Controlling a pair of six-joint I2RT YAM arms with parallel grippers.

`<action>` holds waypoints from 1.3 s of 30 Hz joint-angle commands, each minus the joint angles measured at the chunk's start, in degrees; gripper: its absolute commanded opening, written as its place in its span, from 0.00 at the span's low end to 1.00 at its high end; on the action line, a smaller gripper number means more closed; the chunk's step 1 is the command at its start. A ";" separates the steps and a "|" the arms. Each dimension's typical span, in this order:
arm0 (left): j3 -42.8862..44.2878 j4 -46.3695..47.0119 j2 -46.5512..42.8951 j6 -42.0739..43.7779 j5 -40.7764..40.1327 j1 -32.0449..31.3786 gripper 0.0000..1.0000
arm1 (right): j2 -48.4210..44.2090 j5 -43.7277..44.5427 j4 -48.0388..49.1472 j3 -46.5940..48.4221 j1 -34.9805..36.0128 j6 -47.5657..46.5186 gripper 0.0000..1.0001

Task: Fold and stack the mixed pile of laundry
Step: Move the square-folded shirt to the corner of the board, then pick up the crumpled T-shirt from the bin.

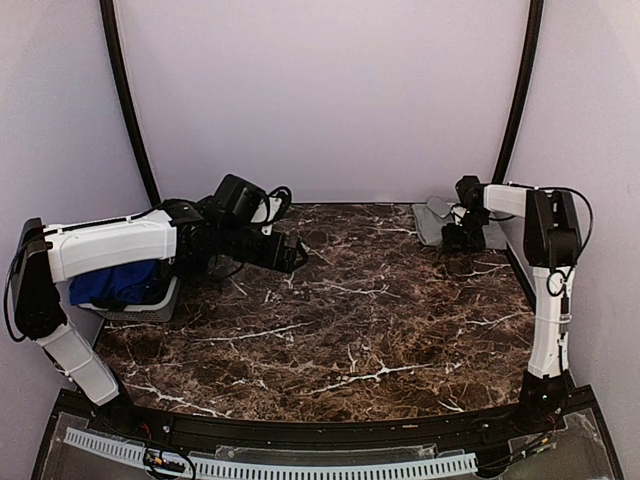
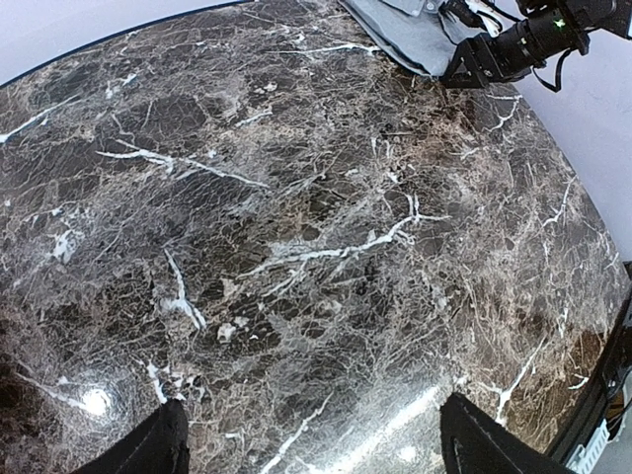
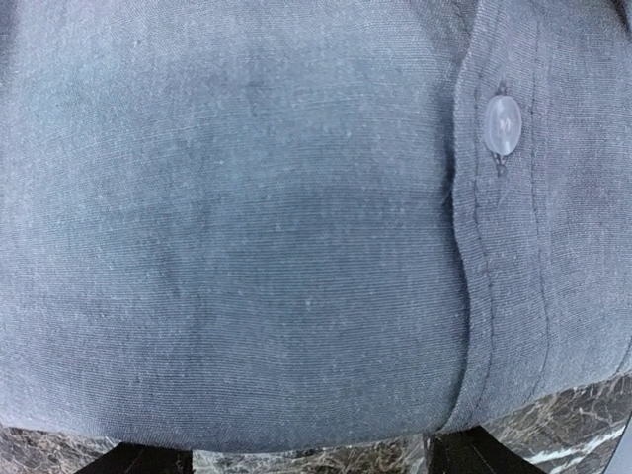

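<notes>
Right pincer (image 3: 306, 460) part open, empty, above grey shirt (image 3: 247, 217) (one pale button (image 3: 502, 125)), left pincer (image 2: 311, 449) open, empty, over marble table (image 2: 296, 247)

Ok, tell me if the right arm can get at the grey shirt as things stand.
Probably yes. The right hand hangs part open just over the grey shirt, and nothing lies between them; the cloth fills its wrist view.

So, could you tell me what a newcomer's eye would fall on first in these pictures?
The dark marble table with its white veins dominates the overhead view. At its far right corner lies a grey shirt, so close to the right arm's fingers that its cloth and a pale button fill that wrist view. At the left edge, royal-blue cloth sits bunched in a small grey basket.
</notes>
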 commanded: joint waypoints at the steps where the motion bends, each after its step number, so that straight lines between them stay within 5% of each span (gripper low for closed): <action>1: 0.60 -2.33 -1.15 -1.65 -1.30 1.35 0.88 | 2.20 1.43 -1.10 1.23 -0.53 -2.32 0.75; 6: 1.13 -5.63 -5.51 -2.63 -4.08 4.28 0.98 | -6.08 1.96 0.94 -2.71 2.24 -3.94 0.80; 12: 0.73 -14.07 -14.19 -5.36 -12.33 11.12 0.99 | -14.53 0.33 0.70 -4.13 5.91 -4.52 0.95; 20: -2.71 -22.73 -24.59 -8.19 -14.46 31.20 0.99 | -21.64 4.39 0.92 -6.73 14.14 -5.28 0.99; 26: -3.55 -23.15 -21.58 -7.34 -16.27 39.20 0.99 | -26.27 6.91 2.92 -9.27 14.47 -2.61 0.99; 31: -3.46 -22.78 -15.41 -8.16 -20.07 41.15 0.98 | -31.61 -0.41 8.85 -14.65 11.60 -0.05 0.99; 36: -3.71 -20.03 -9.91 -7.40 -20.29 42.57 0.86 | -33.61 -6.97 9.93 -17.02 8.23 1.26 0.99; 39: -3.54 -18.93 -7.81 -6.84 -18.17 43.07 0.61 | -36.24 -9.02 12.19 -18.69 7.98 1.07 0.99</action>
